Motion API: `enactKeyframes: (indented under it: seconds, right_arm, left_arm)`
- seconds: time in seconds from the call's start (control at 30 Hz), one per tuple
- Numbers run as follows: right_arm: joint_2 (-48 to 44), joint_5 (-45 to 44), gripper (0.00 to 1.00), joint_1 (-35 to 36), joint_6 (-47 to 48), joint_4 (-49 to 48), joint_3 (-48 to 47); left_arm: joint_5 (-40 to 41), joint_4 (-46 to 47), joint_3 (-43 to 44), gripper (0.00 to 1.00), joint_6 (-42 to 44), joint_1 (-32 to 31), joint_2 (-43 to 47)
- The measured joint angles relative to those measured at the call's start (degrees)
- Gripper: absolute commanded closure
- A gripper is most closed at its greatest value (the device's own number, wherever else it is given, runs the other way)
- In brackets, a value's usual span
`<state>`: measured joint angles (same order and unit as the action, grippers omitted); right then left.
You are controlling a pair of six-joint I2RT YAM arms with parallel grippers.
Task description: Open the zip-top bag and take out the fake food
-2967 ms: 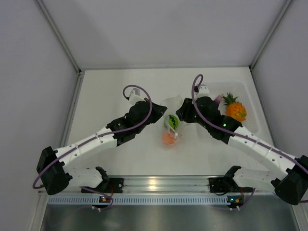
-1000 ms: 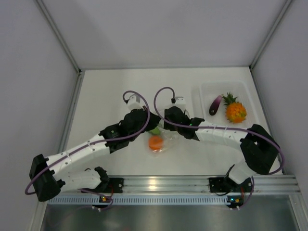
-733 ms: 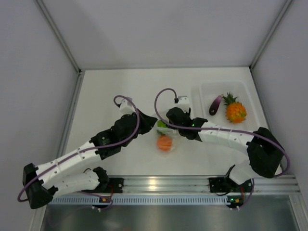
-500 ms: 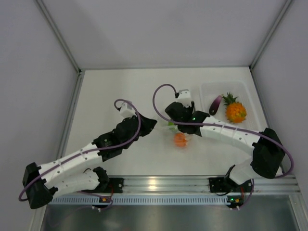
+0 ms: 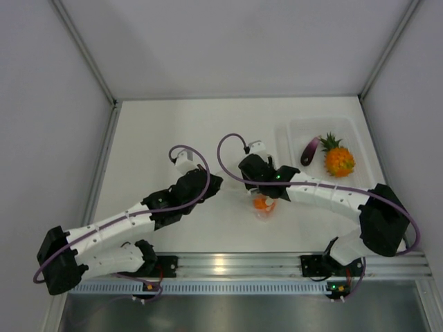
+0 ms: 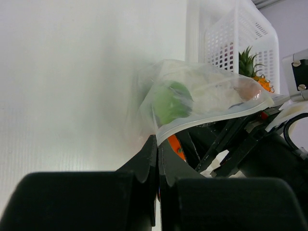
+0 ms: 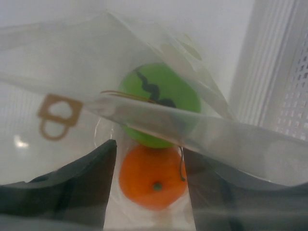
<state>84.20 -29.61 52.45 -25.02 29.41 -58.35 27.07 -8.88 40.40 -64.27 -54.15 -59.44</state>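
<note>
Left wrist, zip-top bag (image 6: 211, 94) pinched in left pincer (image 6: 157, 141)

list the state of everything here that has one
clear plastic zip-top bag: two toys inside
green ball with black marks: inside bag
small orange toy fruit: inside bag
left tool: shut on bag rim
right tool: open
pale rectangular plastic tray: holds purple eggplant and orange pineapple

Bag (image 7: 57, 72) clear, brown ring mark. Ball (image 7: 159, 86) green, black zigzag. Orange (image 7: 153, 180) plain orange. Pineapple (image 5: 339, 160) orange, green leaves. Eggplant (image 5: 309, 150) purple.
</note>
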Motion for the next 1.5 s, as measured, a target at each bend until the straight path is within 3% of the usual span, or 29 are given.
enactKeyframes:
  seconds: [0.27,0.57,1.07,1.23,1.5]
  right_arm:
    - [1.16,2.27,0.33,-2.08,0.13,-5.16,0.61]
    - [4.76,1.97,0.31,-5.95,1.33,-6.21,0.61]
    - [12.44,8.50,0.20,-8.33,1.73,-11.50,0.66]
    - [11.34,10.27,0.03,-8.46,0.76,-16.11,2.86]
    - [6.60,9.09,0.05,-9.05,-0.04,-21.46,4.76]
  left_arm:
    - [-0.26,-1.07,1.57,1.00,1.68,0.11,-1.42]
    - [-2.60,-1.46,8.00,1.00,6.36,0.15,-8.66]
    - [-3.04,-1.51,8.37,1.00,9.33,0.15,-8.76]
    - [-3.67,-1.51,8.37,1.00,10.27,0.15,-8.76]
    - [-4.79,-1.51,9.86,1.00,11.80,0.17,-8.85]
